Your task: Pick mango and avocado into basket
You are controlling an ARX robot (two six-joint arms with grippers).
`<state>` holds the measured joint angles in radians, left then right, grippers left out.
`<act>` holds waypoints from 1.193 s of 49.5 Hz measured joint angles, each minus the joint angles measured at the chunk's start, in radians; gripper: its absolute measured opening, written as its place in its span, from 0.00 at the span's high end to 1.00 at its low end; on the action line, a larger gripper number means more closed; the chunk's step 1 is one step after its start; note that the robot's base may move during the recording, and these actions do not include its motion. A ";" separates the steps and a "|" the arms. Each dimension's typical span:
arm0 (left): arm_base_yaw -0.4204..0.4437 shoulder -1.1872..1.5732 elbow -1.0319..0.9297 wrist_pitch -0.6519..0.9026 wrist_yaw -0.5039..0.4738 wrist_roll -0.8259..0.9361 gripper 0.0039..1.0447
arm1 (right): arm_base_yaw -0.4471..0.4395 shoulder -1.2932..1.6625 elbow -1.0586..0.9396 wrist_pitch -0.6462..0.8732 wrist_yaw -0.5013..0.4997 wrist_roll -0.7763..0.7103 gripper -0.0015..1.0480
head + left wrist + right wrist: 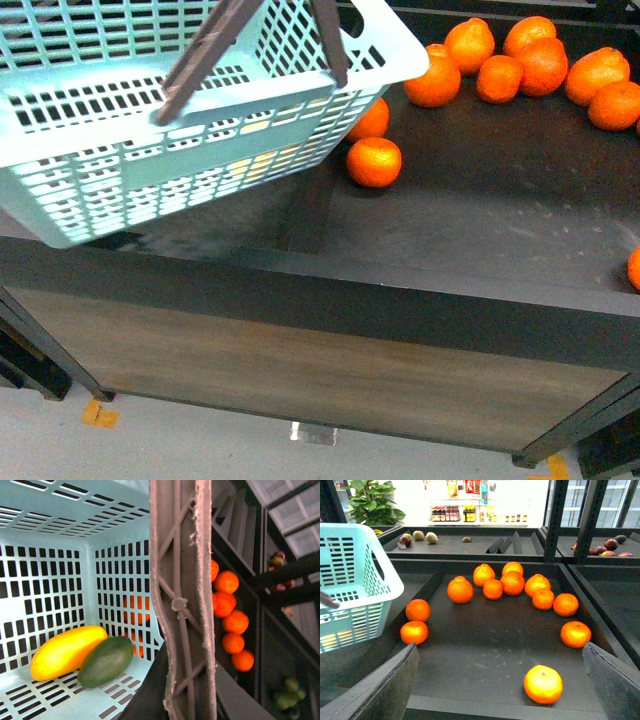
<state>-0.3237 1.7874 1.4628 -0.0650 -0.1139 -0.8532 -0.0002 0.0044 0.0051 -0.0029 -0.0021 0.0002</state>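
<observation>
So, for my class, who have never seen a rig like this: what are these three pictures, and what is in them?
A two-armed robot photographs its workspace. One camera sits on its body; one rides on each wrist. The body view shows a teal basket tilted over a dark shelf of tangerines. The left wrist view looks into the basket past its brown handle bar: a mango and an avocado lie inside, touching. The right wrist view shows its open gripper holding nothing.

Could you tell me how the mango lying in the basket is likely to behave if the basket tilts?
The mango looks smooth and rounded, so it would probably slide or roll across the slotted basket floor. It lies against the avocado, so the two would likely shift together.
</observation>
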 joint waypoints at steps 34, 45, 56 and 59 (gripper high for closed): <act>0.108 0.831 1.259 -0.451 -0.093 -0.522 0.92 | 0.000 0.000 0.000 0.000 0.000 0.000 0.07; 0.163 0.867 1.362 -0.484 -0.099 -0.496 0.92 | 0.000 0.000 0.000 0.000 0.000 0.000 0.07; 0.217 0.866 1.404 -0.496 -0.142 -0.461 0.92 | 0.000 0.000 0.000 0.000 0.000 0.000 0.07; 0.223 0.869 1.404 -0.516 -0.148 -0.464 0.92 | 0.000 0.000 0.000 0.000 0.000 0.000 0.07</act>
<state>-0.1005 2.6564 2.8666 -0.5812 -0.2619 -1.3174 -0.0002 0.0044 0.0055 -0.0029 -0.0021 0.0002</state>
